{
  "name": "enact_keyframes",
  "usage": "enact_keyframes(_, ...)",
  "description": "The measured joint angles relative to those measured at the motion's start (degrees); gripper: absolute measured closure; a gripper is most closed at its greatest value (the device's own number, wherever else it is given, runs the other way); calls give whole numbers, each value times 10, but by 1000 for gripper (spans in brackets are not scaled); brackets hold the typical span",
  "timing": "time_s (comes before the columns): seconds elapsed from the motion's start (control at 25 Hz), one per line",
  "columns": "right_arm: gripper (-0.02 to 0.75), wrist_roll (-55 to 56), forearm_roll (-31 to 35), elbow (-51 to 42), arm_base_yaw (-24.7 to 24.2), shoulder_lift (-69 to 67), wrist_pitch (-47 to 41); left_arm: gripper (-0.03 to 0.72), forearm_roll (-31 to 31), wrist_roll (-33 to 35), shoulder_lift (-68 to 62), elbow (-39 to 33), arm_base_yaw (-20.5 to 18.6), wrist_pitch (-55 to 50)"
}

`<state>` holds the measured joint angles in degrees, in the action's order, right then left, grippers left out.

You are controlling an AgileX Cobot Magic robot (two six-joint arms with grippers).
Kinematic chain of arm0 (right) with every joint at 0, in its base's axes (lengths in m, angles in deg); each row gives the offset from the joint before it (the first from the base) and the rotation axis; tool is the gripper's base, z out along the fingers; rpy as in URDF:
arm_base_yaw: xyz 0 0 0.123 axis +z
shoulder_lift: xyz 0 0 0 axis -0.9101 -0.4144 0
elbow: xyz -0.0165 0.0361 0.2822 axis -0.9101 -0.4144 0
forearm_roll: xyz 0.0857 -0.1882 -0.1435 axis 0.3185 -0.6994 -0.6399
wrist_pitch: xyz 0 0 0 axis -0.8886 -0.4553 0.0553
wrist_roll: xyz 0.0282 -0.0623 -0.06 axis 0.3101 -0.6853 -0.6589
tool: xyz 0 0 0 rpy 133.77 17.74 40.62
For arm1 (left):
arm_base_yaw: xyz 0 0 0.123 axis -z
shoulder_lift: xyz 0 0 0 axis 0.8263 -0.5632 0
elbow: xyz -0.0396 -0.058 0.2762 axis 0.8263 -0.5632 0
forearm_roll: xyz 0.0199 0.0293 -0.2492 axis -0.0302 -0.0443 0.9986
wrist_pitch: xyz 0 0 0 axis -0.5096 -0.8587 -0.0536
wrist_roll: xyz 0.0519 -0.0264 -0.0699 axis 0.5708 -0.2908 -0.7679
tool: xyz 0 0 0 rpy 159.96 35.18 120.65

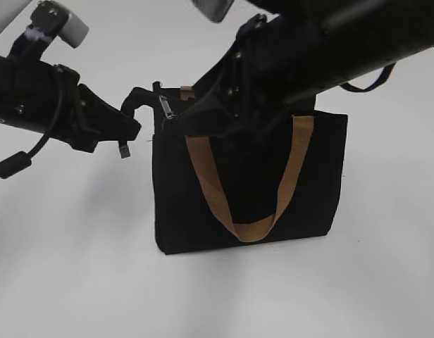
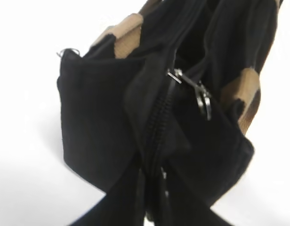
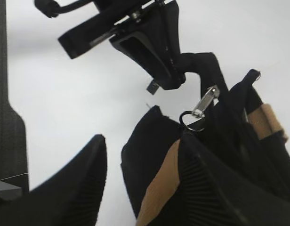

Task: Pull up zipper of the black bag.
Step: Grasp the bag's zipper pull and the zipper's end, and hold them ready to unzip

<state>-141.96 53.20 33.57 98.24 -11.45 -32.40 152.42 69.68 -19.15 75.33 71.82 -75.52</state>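
**A:** Exterior view first. Where is the black bag (image 1: 252,190)?

**B:** It stands upright on the white bench (image 1: 76,267), with one tan handle (image 1: 249,229) hanging in a loop down its front face. The left claw (image 1: 132,120) is at the bag's top left corner, closed on a black end tab (image 1: 139,95) that sticks out from that corner. A silvery pull (image 1: 164,107) sits just inside the same corner. The right arm (image 1: 308,49) reaches across the bag's top from the far side and hides much of the top edge.

**A:** And the left wrist view?

**B:** It looks at the bag end-on. The zipper (image 2: 157,122) runs away along the bag's top, its teeth joined up to the slider. The pull dangles to one side there, and beyond it the top gapes open. The dark fingers at the near end of the bag are pinched together on the fabric.

**A:** Right wrist view?

**B:** The right claw (image 3: 142,141) is spread wide, one finger on either side of the bag's end, and is gripping nothing. Above the bag, the left claw is clamped on the tab, and the pull with its ring hangs just below it.
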Motion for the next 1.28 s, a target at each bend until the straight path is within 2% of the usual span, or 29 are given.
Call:
enact_keyframes(0.16,352,-13,1,1,12,-40,53,686,-21,-17,27,0,0,-7)
enact_keyframes(0.44,361,-8,4,2,15,-68,124,686,-14,-19,67,0,0,-8)
enact_keyframes(0.72,465,-5,4,61,15,-98,114,686,42,-19,82,0,0,-8)
enact_keyframes(1.0,477,-5,1,75,15,-111,66,686,107,-19,82,0,0,3)
enact_keyframes(1.28,480,-3,-16,75,15,-119,60,686,118,-19,82,0,0,4)
